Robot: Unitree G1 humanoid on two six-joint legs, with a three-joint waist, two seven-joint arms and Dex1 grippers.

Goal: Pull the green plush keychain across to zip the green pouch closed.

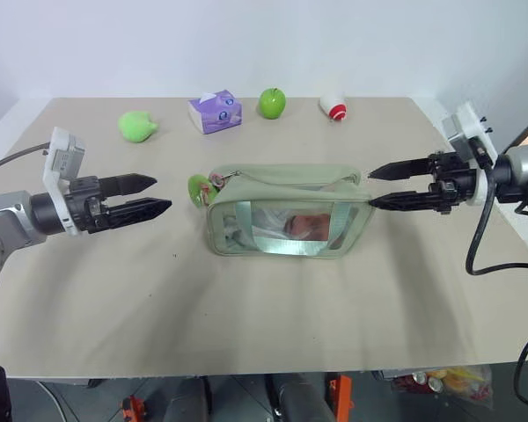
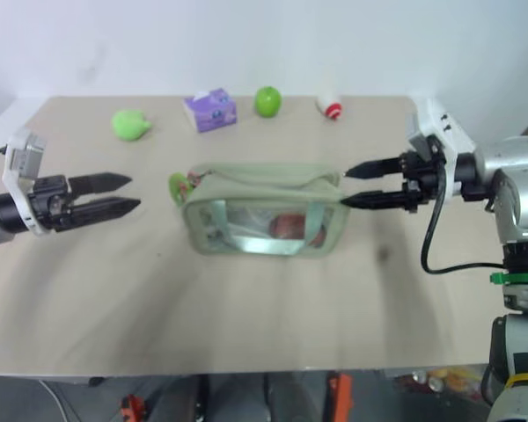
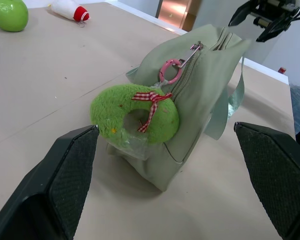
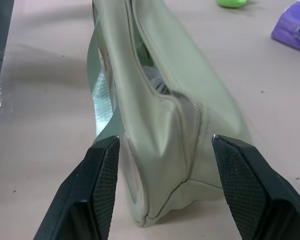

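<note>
The pouch (image 1: pixel 286 211) lay near the middle of the desk (image 1: pixel 246 316), its clear window side facing the robot and its top zipper partly undone, a gap showing along the top in the right wrist view. The keychain (image 3: pixel 135 117), a curled lime-green plush with a red-and-white checked bow, hung at the pouch's left end from a pink ring (image 3: pixel 169 71) clipped to the zipper pull. The left arm reached in from the left at about the pouch's height, its pincer (image 1: pixel 154 195) lying roughly level and pointing right toward the keychain, a clear gap of desk between them. Its fingers (image 3: pixel 65 180) stood wide apart and held nothing, the keychain framed between them in the left wrist view. The right arm came in from the right with the wrist bent, so that its pincer (image 1: pixel 374 188) pointed left and a little downward at the pouch's right end. Its fingers (image 4: pixel 102 185) were partly open, one on either side of that end without closing on it; whether the tips touched the fabric I could not tell. Along the far edge stood a loose green plush (image 1: pixel 137 126), a purple tissue pack (image 1: pixel 215 112), an apple (image 1: pixel 272 103) and a white bottle with a red cap (image 1: pixel 333 107).
</note>
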